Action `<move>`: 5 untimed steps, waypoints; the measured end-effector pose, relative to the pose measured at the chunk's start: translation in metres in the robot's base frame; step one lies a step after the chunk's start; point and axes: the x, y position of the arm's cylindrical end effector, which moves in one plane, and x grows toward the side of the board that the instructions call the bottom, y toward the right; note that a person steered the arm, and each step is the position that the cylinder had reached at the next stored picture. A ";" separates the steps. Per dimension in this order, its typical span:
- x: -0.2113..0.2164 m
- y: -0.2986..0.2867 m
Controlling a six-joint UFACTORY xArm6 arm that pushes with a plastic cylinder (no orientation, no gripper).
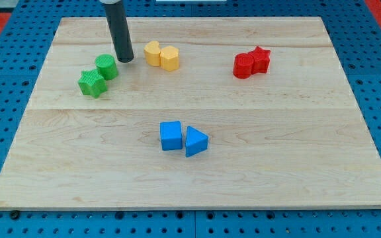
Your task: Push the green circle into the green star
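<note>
The small green circle block (pixel 106 67), a short ribbed plastic cylinder with a flat round top, sits toward the upper left of the pale wooden board (pixel 290 139). The green star block (pixel 92 82), of the same ribbed plastic, lies at its seven o'clock, touching it.

My tip (pixel 125 60), the lower end of the straight dark rod, stands at the circle's two o'clock, just beside it; whether it touches cannot be told. The rod has no jaws, so nothing is grasped or released.

There are eight blocks in four pairs:
- Two green.
- Two yellow: a rounded one (pixel 153 53) touching a hexagon-like one (pixel 169 58), at three o'clock from the tip.
- Two red: a cylinder (pixel 244 65) touching a star (pixel 260 58), far toward three o'clock.
- Two blue: a cube (pixel 171 135) just beside a triangle (pixel 195 141), at the board's six o'clock.

No block lies in any container.
</note>
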 end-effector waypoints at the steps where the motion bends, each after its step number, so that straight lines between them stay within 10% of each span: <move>1: 0.000 -0.017; 5: 0.025 -0.045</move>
